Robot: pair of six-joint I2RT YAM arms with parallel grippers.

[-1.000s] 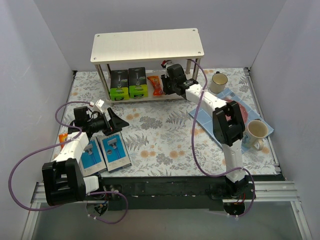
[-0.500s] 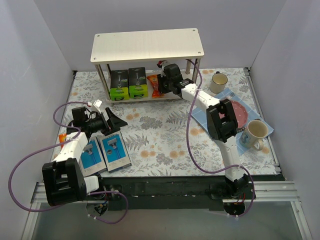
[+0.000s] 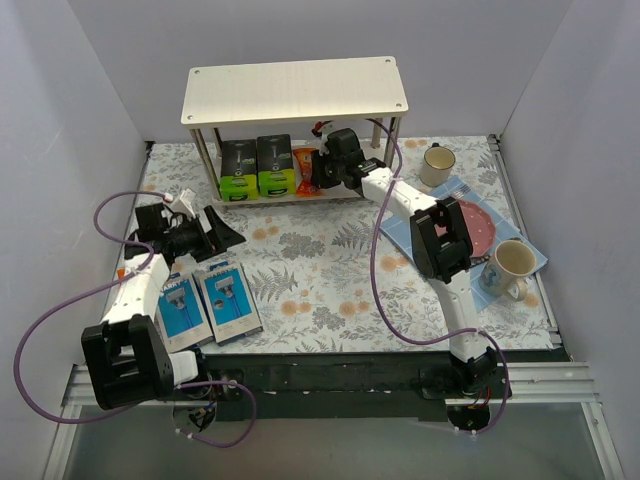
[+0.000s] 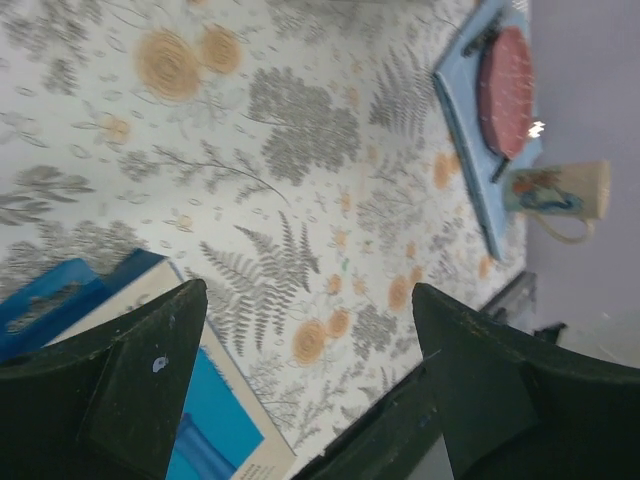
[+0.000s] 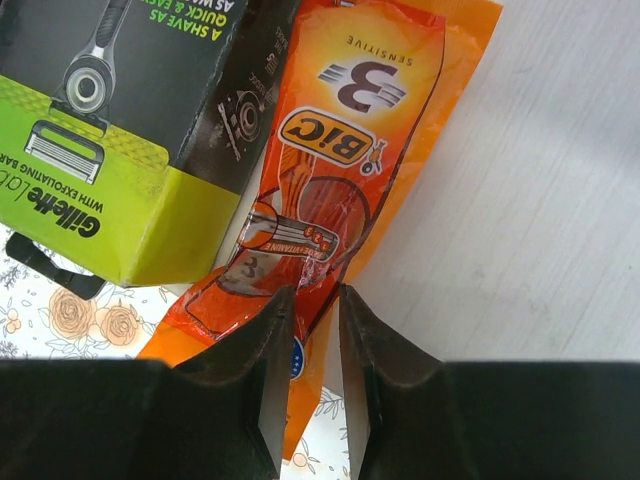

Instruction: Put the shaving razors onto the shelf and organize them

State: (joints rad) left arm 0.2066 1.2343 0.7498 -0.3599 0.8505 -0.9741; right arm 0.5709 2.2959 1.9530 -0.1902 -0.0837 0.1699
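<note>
Item: orange packet (image 5: pixel 340 150), on the shelf's (image 3: pixel 295 92) lower board, mid-length, near end overhanging the shelf's front edge.
Tool: right gripper (image 5: pixel 308 300), clenched on that end.
Handling: probably best pushed deeper and squared to the shelf before release.
Idle: left gripper (image 4: pixel 308 295), spread and empty, well in front of the shelf.

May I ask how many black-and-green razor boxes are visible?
2: the left black box and the right black box sit side by side on the lower tier of the shelf. More may be hidden behind them.
</note>
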